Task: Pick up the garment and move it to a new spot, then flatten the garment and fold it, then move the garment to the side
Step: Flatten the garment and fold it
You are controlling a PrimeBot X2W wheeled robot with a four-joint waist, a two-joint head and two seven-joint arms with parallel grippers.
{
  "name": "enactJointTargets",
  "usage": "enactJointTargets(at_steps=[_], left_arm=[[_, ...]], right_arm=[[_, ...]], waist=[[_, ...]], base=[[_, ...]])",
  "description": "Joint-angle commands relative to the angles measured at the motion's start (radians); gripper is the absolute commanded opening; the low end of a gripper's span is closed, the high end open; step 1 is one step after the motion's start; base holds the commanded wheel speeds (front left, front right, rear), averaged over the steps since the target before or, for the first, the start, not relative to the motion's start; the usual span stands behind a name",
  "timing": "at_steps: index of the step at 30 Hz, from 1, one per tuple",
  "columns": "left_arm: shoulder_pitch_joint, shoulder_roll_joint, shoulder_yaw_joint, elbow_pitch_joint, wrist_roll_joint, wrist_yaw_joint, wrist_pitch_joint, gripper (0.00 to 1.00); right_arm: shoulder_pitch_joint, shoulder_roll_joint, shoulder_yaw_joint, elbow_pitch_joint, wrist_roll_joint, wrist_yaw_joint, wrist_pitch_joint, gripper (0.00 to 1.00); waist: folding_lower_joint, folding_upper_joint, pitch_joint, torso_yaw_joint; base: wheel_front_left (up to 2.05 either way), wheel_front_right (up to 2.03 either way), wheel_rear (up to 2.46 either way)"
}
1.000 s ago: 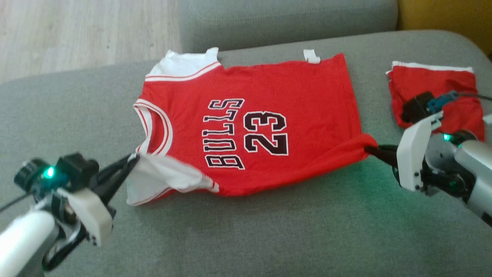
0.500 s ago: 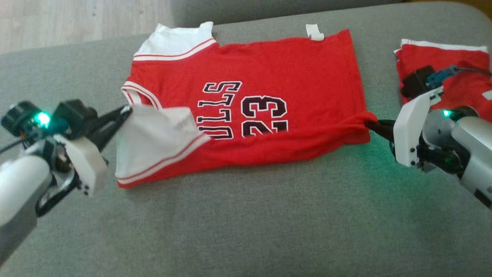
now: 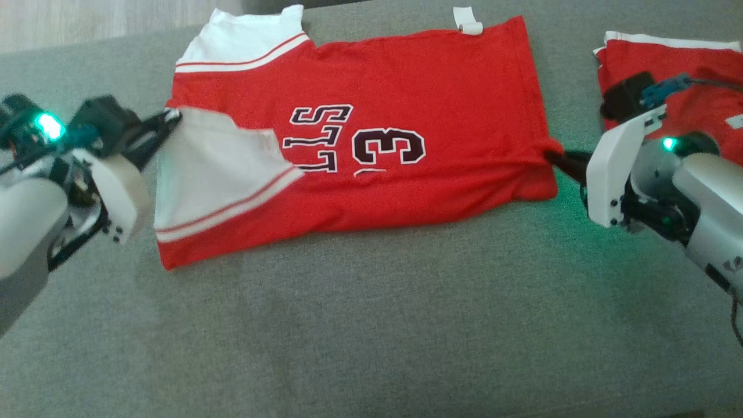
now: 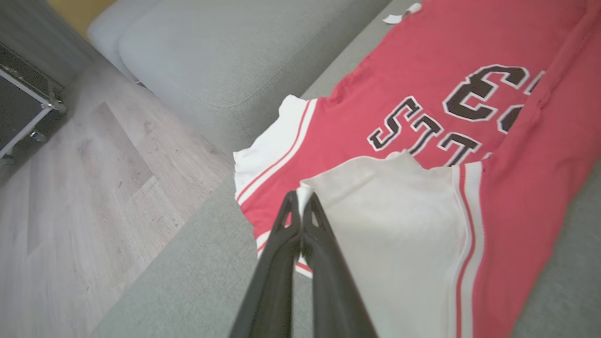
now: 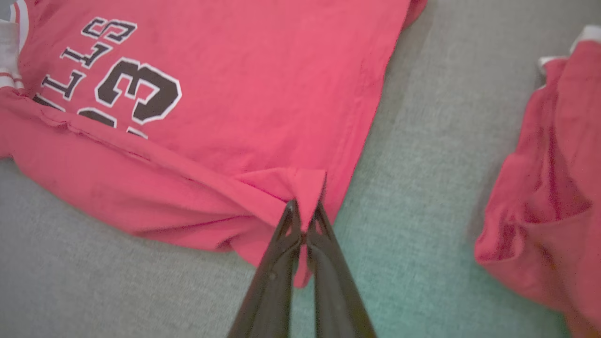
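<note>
Left claw (image 3: pixel 168 119) is clamped tight on the corner of the white sleeve (image 3: pixel 215 174). Its forearm reaches in from the lower left, with the fingers aimed across the jersey (image 3: pixel 418 75). And the fold is advancing! A second ago the whole BULLS 23 print (image 3: pixel 389 145) showed; now the carried-over near edge hides all but a few letters and the 3. The head camera has dipped too, so everything sits higher in view. The jersey lies spread on the grey sofa (image 3: pixel 371 337), its near long edge doubled over, and I'd say the lengthwise fold is roughly half laid. Right claw (image 3: pixel 555 158) pinches the bunched hem corner, arm coming in from the lower right, fingers pointing left. Further right, a second red garment (image 3: pixel 691 64) lies apart.
</note>
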Motion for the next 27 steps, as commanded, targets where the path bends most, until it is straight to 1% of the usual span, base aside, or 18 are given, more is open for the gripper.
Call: enactJointTargets(at_steps=[1,4,6,9,11,12,13,15,16,18,20,22,25,27], left_arm=[[-0.072,0.028,0.048,0.013,-0.002,0.002,-0.022,1.00],[-0.103,-0.008,0.069,0.093,0.011,0.017,-0.093,1.00],[-0.111,-0.034,0.084,0.132,0.020,0.042,-0.150,1.00],[-0.105,-0.070,0.126,0.169,0.012,0.102,-0.242,1.00],[-0.090,-0.092,0.174,0.167,-0.006,0.148,-0.278,1.00],[-0.077,-0.101,0.204,0.156,-0.015,0.173,-0.287,1.00],[-0.063,-0.108,0.238,0.136,-0.020,0.197,-0.291,1.00],[-0.026,-0.122,0.343,0.040,-0.008,0.249,-0.293,1.00],[0.009,-0.127,0.393,-0.015,0.007,0.268,-0.293,1.00],[0.102,-0.138,0.477,-0.108,0.030,0.290,-0.293,1.00],[0.197,-0.152,0.535,-0.180,0.071,0.308,-0.293,1.00],[0.296,-0.178,0.595,-0.242,0.108,0.333,-0.293,1.00],[0.442,-0.236,0.683,-0.318,0.152,0.358,-0.293,1.00],[0.537,-0.284,0.741,-0.355,0.174,0.360,-0.294,1.00]], right_arm=[[-0.026,-0.011,-0.017,0.006,-0.012,0.007,-0.032,1.00],[-0.035,0.011,-0.036,0.039,-0.009,0.007,-0.103,1.00],[-0.039,0.021,-0.051,0.061,-0.015,0.007,-0.171,1.00],[-0.040,0.033,-0.094,0.098,-0.029,0.007,-0.328,1.00],[-0.042,0.038,-0.121,0.126,-0.060,0.007,-0.456,1.00],[-0.039,0.044,-0.142,0.141,-0.068,0.007,-0.519,1.00],[-0.036,0.048,-0.161,0.155,-0.079,0.007,-0.559,1.00],[-0.036,0.053,-0.214,0.180,-0.125,0.007,-0.594,1.00],[-0.036,0.058,-0.272,0.179,-0.143,0.007,-0.597,1.00],[-0.014,0.061,-0.420,0.141,-0.226,0.007,-0.598,1.00],[0.060,0.070,-0.580,0.086,-0.332,0.007,-0.598,1.00],[0.165,0.092,-0.722,0.017,-0.461,0.007,-0.598,1.00],[0.341,0.164,-0.933,-0.099,-0.630,0.007,-0.599,1.00],[0.454,0.226,-1.037,-0.182,-0.743,0.007,-0.599,1.00]], waist=[[-0.0001,0.0000,0.005,0.000],[-0.0001,0.0000,0.008,0.001],[-0.0001,0.0000,0.000,0.004],[-0.0001,0.0000,-0.024,0.011],[-0.0001,0.0000,-0.046,0.018],[-0.0001,0.0000,-0.058,0.021],[-0.0001,0.0000,-0.071,0.024],[-0.0001,0.0000,-0.093,0.032],[-0.0001,0.0000,-0.105,0.034],[-0.0001,0.0000,-0.129,0.039],[-0.0001,0.0000,-0.152,0.045],[-0.0001,0.0000,-0.178,0.051],[-0.0001,0.0000,-0.210,0.061],[-0.0001,0.0000,-0.226,0.065]], base=[[0.00,0.00,0.00],[0.00,0.00,0.00],[0.00,0.00,0.00],[0.00,0.00,0.00],[0.00,0.00,0.00],[0.00,0.00,0.00],[0.00,0.00,0.00],[0.00,0.00,0.00],[0.00,0.00,0.00],[0.00,0.00,0.00],[0.00,0.00,0.00],[0.00,0.00,0.00],[0.00,0.00,0.00],[0.00,0.00,0.00]])
